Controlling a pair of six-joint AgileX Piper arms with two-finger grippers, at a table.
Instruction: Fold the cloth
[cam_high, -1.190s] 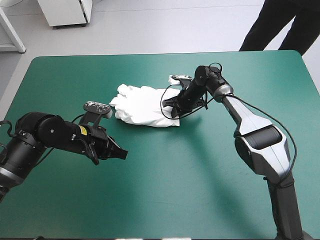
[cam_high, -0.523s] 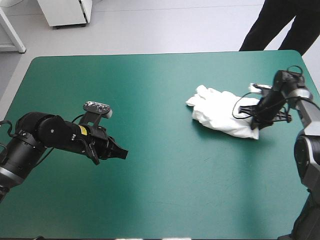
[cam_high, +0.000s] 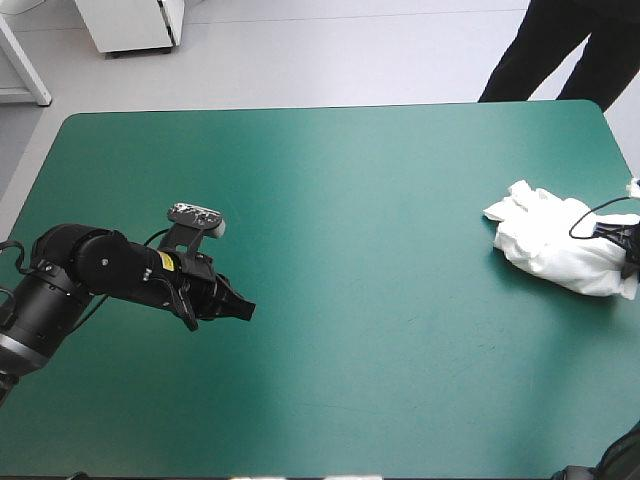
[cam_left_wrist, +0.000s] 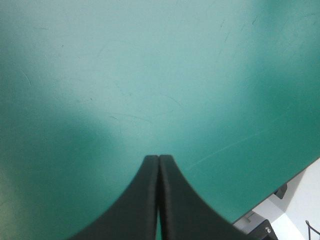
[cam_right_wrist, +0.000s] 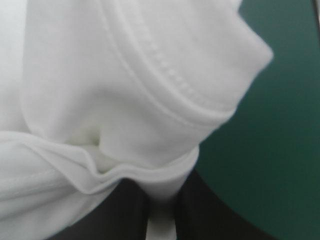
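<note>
teal-green cover (cam_high: 350, 180) spreads over the whole table, bare across its left half and middle. at the left side the left arm (cam_high: 90, 270) is held well above the cover and reaches toward the table's middle. the left gripper (cam_high: 243, 309) at its end hangs over bare cover, well apart from the cloth. in the left wrist view its two black fingers (cam_left_wrist: 145, 200) are pressed together into one pointed arch with nothing between them. only scuffed teal-green cover lies ahead of them, with a table edge off to one side.

far over by the table's right edge lies the t-shirt (cam_high: 555, 245), a white crumpled bundle resting on the cover. its near end points toward the table's middle. the right gripper (cam_right_wrist: 161, 222) is at the bundle's outer side, almost cut off in the high view. in the right wrist view its black fingers (cam_right_wrist: 210, 217) are all but closed, pinching a thick fold of the white cloth. a stitched hem (cam_right_wrist: 170, 75) curves across the cloth just ahead of them, and teal-green cover shows beside the fold.
</note>
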